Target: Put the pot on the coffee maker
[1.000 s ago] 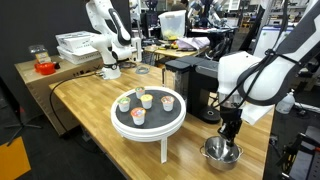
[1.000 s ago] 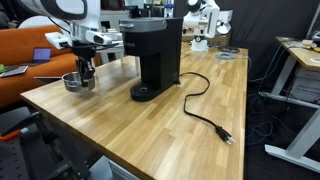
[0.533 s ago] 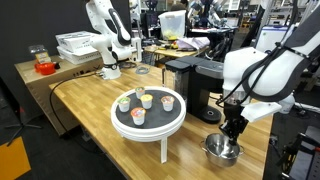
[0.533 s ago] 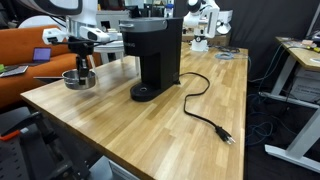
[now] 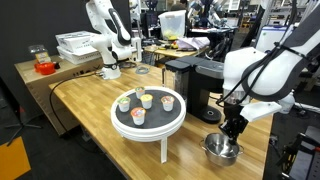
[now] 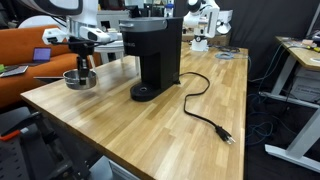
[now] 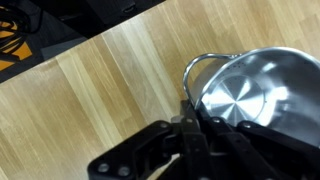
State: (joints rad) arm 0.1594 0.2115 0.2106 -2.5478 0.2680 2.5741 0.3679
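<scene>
The silver pot sits low over the wooden table near its corner, beside the black coffee maker. In an exterior view the pot is left of the coffee maker, about a pot's width from its round base plate. My gripper comes down from above onto the pot's rim, also shown in an exterior view. In the wrist view the gripper is shut on the rim of the pot, beside its thin wire handle. Whether the pot touches the table I cannot tell.
A white round tray table with several small coloured cups stands near the coffee maker. The machine's black power cord trails over the wooden table. Another white arm and a red-filled container stand at the far end.
My arm shifted a little upward one second ago, with the pot still held at its rim; over the last half second nothing has visibly moved.
</scene>
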